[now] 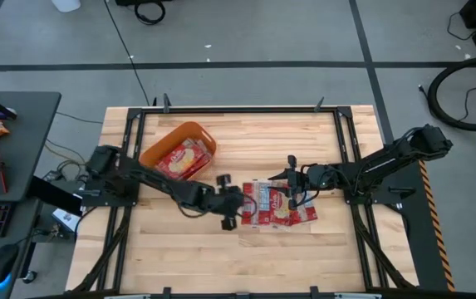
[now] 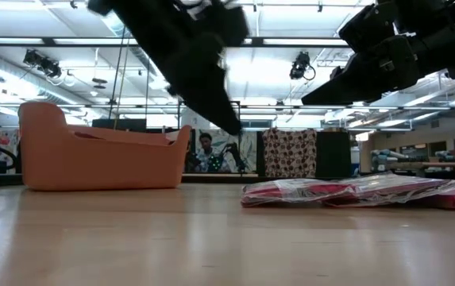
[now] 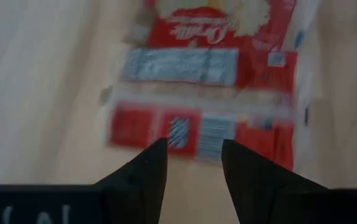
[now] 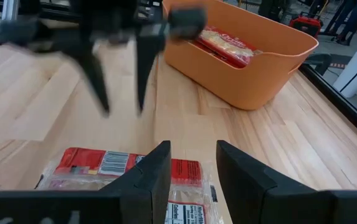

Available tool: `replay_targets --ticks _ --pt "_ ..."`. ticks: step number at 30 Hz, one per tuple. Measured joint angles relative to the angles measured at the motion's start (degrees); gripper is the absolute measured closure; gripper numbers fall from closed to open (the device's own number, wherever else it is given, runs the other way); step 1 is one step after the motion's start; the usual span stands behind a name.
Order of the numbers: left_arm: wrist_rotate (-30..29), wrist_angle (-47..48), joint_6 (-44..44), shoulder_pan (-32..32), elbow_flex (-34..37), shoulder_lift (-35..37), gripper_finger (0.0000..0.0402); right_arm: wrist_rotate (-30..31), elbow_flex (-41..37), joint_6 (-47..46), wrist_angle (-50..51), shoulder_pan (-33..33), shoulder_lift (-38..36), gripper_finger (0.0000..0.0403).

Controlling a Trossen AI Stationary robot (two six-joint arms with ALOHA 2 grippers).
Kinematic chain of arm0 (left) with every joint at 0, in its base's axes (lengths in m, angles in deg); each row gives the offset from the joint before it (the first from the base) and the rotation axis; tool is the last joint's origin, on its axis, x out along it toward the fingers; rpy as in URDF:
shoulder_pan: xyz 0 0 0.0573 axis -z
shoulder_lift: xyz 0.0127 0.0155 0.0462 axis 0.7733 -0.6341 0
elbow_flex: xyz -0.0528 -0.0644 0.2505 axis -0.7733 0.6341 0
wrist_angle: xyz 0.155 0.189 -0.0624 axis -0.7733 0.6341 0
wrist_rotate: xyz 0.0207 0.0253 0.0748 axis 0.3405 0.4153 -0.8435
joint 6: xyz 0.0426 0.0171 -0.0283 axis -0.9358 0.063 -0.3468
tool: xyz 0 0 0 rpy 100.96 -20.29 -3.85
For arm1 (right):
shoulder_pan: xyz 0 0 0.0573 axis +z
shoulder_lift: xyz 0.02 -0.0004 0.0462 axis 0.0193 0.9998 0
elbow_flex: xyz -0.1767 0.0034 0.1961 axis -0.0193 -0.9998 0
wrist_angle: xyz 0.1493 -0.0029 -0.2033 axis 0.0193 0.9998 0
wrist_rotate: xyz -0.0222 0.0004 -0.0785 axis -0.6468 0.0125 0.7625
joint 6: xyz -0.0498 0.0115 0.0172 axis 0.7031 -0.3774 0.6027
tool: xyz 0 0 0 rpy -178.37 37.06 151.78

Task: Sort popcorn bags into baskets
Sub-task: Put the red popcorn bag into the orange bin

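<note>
Basket: the orange basket point(image 1: 179, 149) sits at about 10 o'clock from the table's centre, well apart from the loose pile; you can see at least one red packet point(image 4: 225, 43) already inside it.

Left gripper: your left gripper point(image 1: 228, 203) hangs over the 9 o'clock edge of the pile. Its fingers point(image 3: 146, 173) are spread and grasp nothing; the barcode end of a popcorn bag point(image 3: 206, 87) lies just past the tips.

Popcorn bags: the loose bags point(image 1: 275, 203) lie flat and overlapping near the table's centre, a low red heap in the low view point(image 2: 354, 193).

Right gripper: your right gripper point(image 1: 293, 184) hovers at the 1 o'clock side of the same pile, fingers point(image 4: 156, 168) parted and empty, a bag's printed end point(image 4: 113, 165) below them.

Risk, collision: both grippers work one small pile and stand near each other; if you lower both at once they may strike.

Risk, double pick: the bags overlap, so closing on an edge may lift two, or drag a neighbour off the heap.

Risk, slip: the film looks glossy and flat; a shallow pinch at the barcode end may let the bag slide free on the way to the basket.
</note>
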Motion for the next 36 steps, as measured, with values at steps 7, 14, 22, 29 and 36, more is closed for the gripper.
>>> replay_targets --ticks 7,14,22,29,36 --pt "2.23 -10.26 -0.68 0.17 -3.66 -10.72 0.0243 3.75 0.02 0.85 -0.11 0.12 -0.13 0.027" --pt "8.51 0.7 0.06 0.97 -6.64 -14.34 0.0243 6.12 0.0 1.89 1.08 0.81 -0.28 0.027" --pt "6.17 31.09 1.36 1.28 -15.02 -10.3 0.025 6.18 0.0 1.94 1.46 0.81 -0.42 0.027" --pt "5.62 30.72 1.89 4.97 -17.56 -9.26 0.0232 5.61 0.0 1.66 1.05 0.81 -0.38 0.027" --pt "-4.6 26.94 18.51 6.31 -15.18 -11.04 0.0169 4.62 0.0 1.48 0.13 0.81 -0.31 0.027"
